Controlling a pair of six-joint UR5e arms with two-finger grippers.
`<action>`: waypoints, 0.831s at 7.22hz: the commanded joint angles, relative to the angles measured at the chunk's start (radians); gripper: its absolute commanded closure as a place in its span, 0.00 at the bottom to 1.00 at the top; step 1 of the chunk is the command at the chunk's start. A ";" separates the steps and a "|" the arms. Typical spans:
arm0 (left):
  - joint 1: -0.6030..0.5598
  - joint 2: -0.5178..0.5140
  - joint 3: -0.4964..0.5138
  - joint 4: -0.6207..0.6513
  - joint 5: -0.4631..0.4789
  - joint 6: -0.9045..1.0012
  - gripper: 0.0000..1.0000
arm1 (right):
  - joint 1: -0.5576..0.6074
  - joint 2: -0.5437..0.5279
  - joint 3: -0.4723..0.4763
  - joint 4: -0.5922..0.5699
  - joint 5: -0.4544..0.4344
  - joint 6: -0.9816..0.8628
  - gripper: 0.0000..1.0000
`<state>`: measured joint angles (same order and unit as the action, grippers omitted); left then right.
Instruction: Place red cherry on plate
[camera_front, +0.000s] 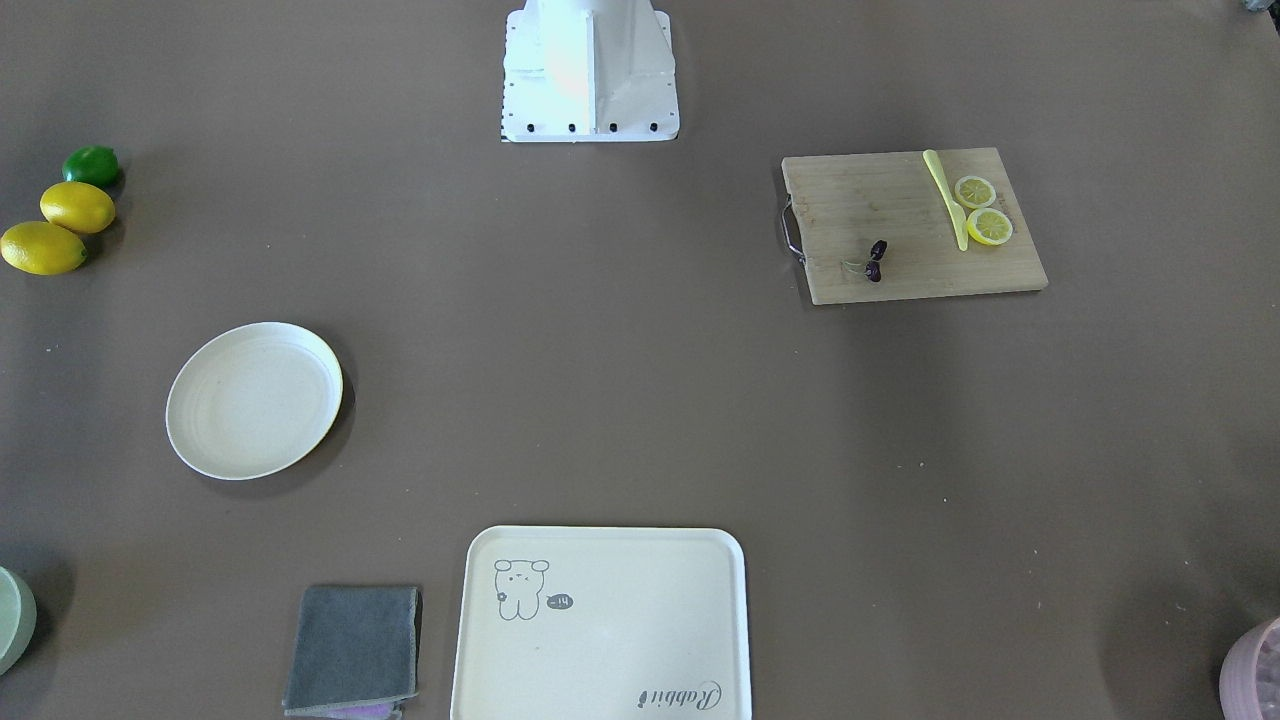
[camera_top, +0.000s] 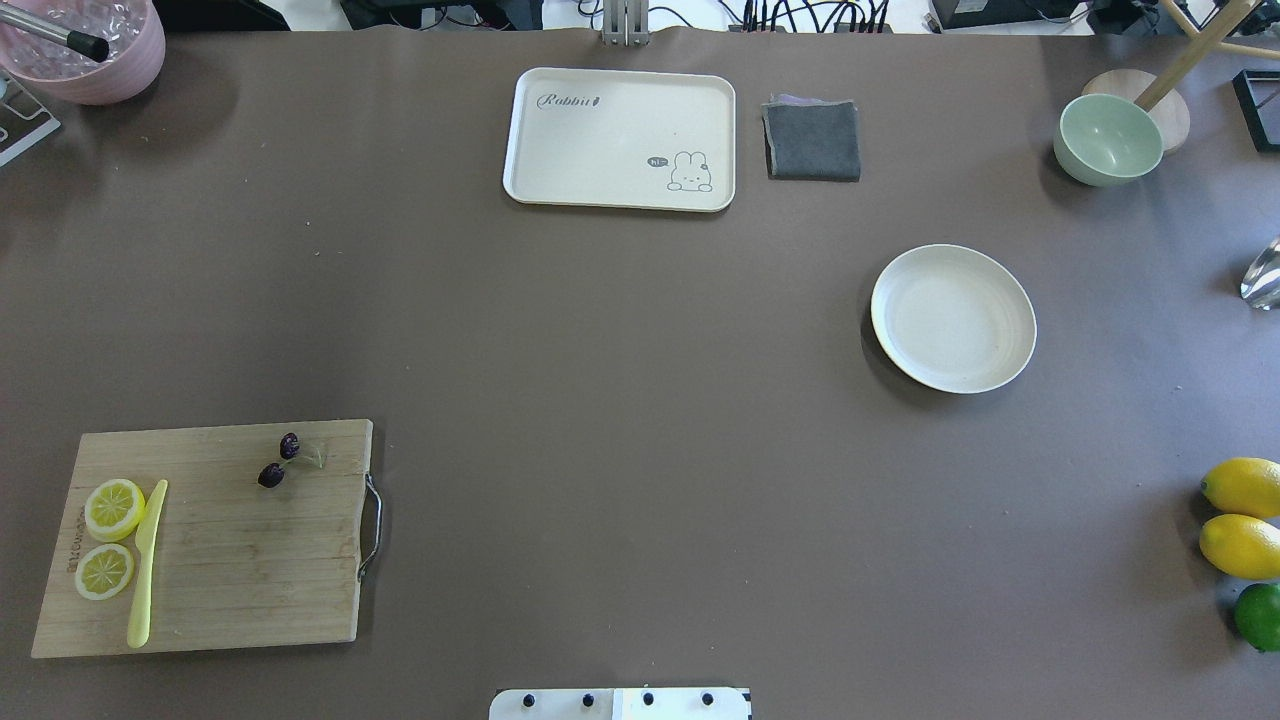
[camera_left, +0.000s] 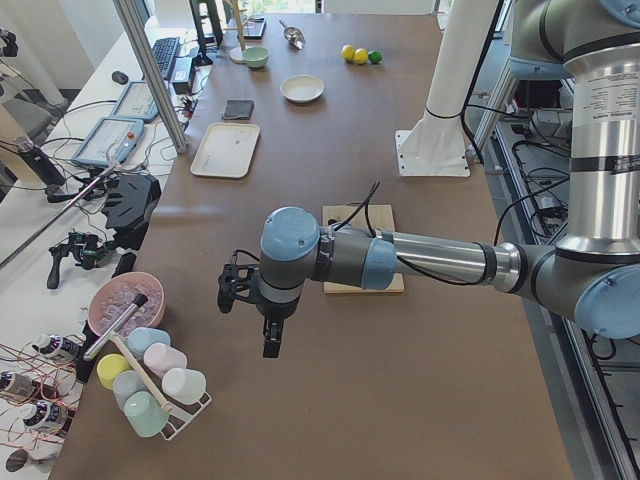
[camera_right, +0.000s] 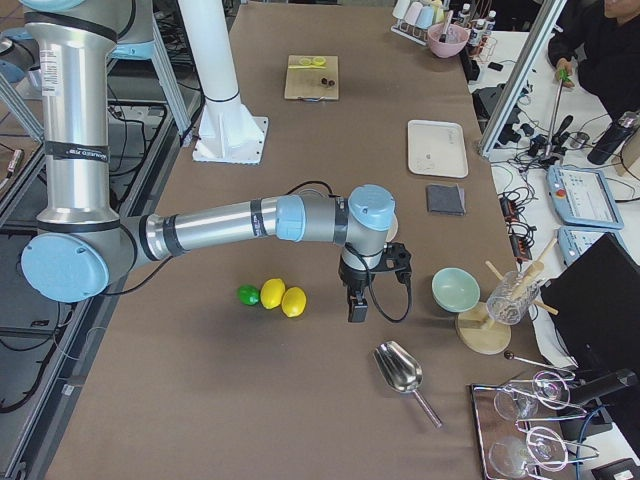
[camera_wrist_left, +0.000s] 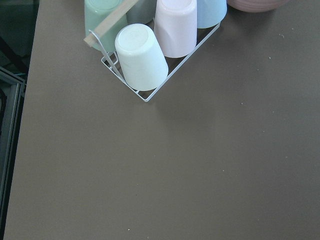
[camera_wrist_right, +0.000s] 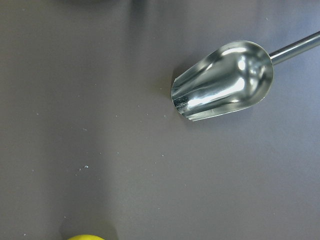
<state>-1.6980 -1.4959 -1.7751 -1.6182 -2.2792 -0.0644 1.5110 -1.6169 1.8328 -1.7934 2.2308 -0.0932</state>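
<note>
Nearest the robot, on its left, the red cherry (camera_top: 278, 461) lies on the wooden cutting board (camera_top: 230, 570), close to the edge with the metal handle. Its faint stem seems to curl toward that edge. Two lemon slices (camera_top: 113, 508) and a yellow knife (camera_top: 146, 560) lie at the board's other end. Midway across the counter (camera_top: 620, 400), on the robot's right, sits the plate (camera_top: 953, 318), well apart from the cherry. Beyond it are the rabbit tray (camera_top: 620, 138) and a grey cloth (camera_top: 812, 140). The left claw (camera_left: 262, 330) hangs near a rack of cups (camera_wrist_left: 141, 57). The right claw (camera_right: 357, 303) hangs between whole lemons (camera_right: 293, 301) and a steel scoop (camera_wrist_right: 222, 80). I cannot tell how far either claw is open.
</note>
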 joint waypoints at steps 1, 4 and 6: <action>0.001 0.000 -0.009 0.000 -0.002 0.003 0.02 | 0.003 -0.008 0.017 0.000 0.006 0.003 0.00; 0.001 0.000 -0.009 0.001 0.000 0.002 0.02 | 0.003 -0.008 0.029 0.000 0.006 0.003 0.00; 0.001 0.005 -0.009 0.001 0.000 0.002 0.02 | 0.003 -0.008 0.029 0.000 0.006 0.001 0.00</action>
<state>-1.6966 -1.4936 -1.7838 -1.6168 -2.2795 -0.0629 1.5140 -1.6252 1.8615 -1.7932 2.2367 -0.0916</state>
